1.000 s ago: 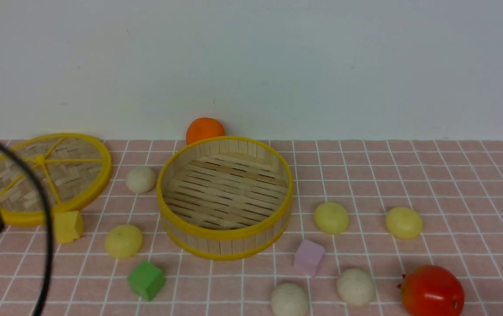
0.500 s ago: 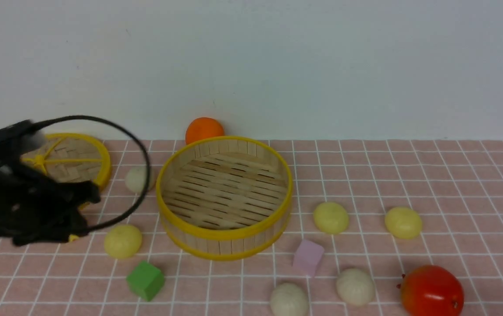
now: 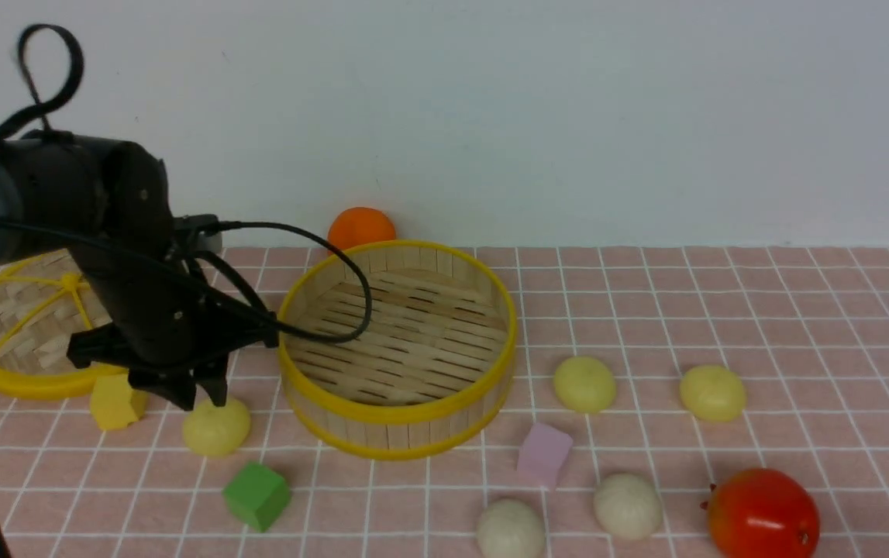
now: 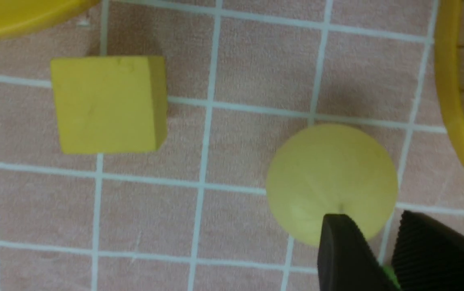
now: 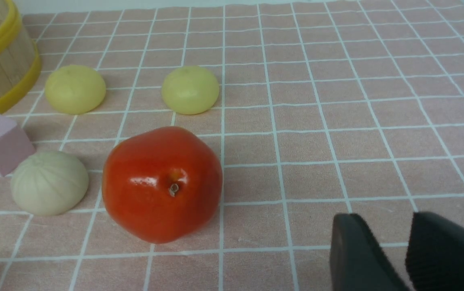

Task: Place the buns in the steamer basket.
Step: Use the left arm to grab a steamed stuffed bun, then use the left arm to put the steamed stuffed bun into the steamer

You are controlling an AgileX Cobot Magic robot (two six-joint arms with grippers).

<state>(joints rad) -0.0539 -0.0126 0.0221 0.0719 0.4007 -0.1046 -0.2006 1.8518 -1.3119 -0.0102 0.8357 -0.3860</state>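
Observation:
The steamer basket stands empty at mid-table. My left gripper points down just above and behind a pale yellow bun, to the basket's left. In the left wrist view the gripper has its jaws part open and holds nothing, over that bun's edge. Two more yellow buns lie right of the basket. Two off-white buns lie near the front edge. The sixth bun is hidden behind my left arm. My right gripper is part open and empty, low over bare cloth.
A woven lid lies at far left with a yellow cube beside it. A green cube and a pink cube sit in front of the basket. An orange is behind it, and a red fruit at front right.
My left arm has swung in from the left edge and come down. Its gripper now hangs over the near-left yellow bun. The arm now covers the off-white bun beside the lid.

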